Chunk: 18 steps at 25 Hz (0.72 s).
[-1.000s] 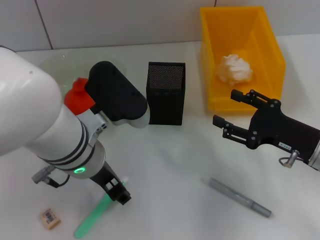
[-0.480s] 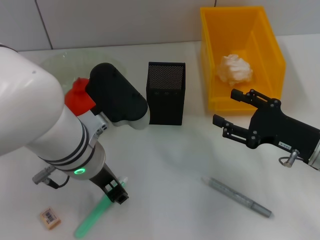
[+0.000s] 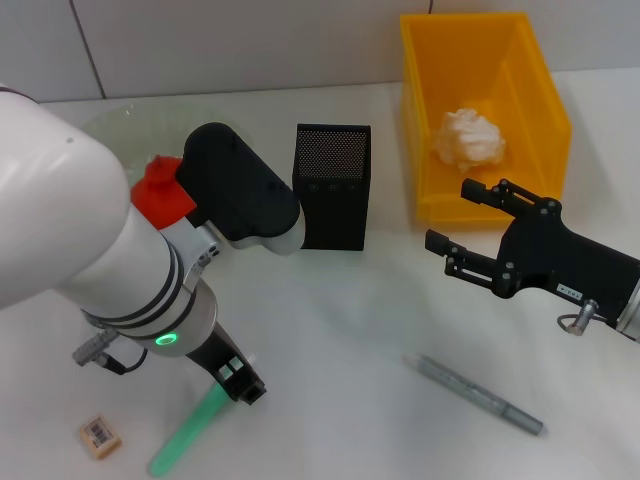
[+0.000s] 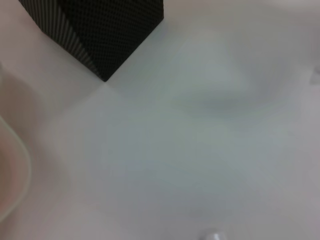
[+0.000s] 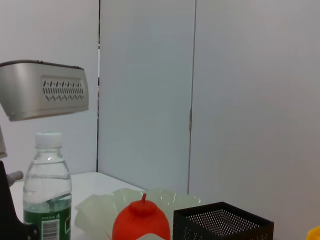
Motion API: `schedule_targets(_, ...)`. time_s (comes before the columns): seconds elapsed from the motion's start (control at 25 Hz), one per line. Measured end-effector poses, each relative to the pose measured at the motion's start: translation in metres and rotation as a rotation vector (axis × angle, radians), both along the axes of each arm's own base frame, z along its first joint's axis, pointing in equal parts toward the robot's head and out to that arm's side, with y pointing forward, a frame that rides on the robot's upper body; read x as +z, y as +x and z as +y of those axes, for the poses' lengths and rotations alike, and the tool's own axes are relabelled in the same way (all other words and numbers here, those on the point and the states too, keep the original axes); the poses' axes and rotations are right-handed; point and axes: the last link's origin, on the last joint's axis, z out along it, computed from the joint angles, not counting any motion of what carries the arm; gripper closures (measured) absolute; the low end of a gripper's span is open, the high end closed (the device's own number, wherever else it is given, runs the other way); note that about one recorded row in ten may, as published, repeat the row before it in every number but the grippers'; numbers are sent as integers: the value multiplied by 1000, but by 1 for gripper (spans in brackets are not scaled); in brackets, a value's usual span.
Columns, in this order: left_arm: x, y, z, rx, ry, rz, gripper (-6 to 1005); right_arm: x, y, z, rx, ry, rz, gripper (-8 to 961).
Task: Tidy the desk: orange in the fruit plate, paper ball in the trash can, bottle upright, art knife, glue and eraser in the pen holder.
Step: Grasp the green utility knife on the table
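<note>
The orange (image 3: 158, 196) (image 5: 142, 223) lies in the pale-green fruit plate (image 3: 108, 130) (image 5: 95, 210). Inside the yellow trash can (image 3: 546, 82) sits the paper ball (image 3: 468, 138). In the right wrist view the bottle (image 5: 48, 192) stands upright beside the plate; my left arm hides it in the head view. The black mesh pen holder (image 3: 332, 190) (image 4: 100, 30) (image 5: 225, 225) stands mid-table. A green translucent stick (image 3: 186, 432) lies near the front edge, with my left gripper (image 3: 238, 380) at its upper end. The tan eraser (image 3: 100, 437) lies left of it. My right gripper (image 3: 448, 213) hovers open and empty in front of the trash can.
A grey pen-shaped stick (image 3: 480, 396) lies on the table at the front right, below my right gripper. The tiled wall runs along the back behind the plate and the trash can.
My left gripper has shifted a little to the right and toward the back, over the green stick's upper end. The right arm has not moved.
</note>
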Motion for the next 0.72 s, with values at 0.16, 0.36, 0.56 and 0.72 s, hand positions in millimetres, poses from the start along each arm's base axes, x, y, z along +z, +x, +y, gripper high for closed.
schedule_targets(0.16, -1, -1, 1, 3, 1, -2, 450, 0, 0, 0, 0, 0, 0, 187)
schedule_targets(0.36, -3, -1, 1, 16, -11, -3, 473, 1, 0, 0, -2, 3, 1, 187)
schedule_targets(0.56, -4, -3, 1, 25, -14, 1, 560, 1, 0, 0, -2, 3, 1, 187)
schedule_targets(0.72, -3, -3, 2, 26, -13, 2, 559, 1, 0, 0, -2, 2, 1, 186)
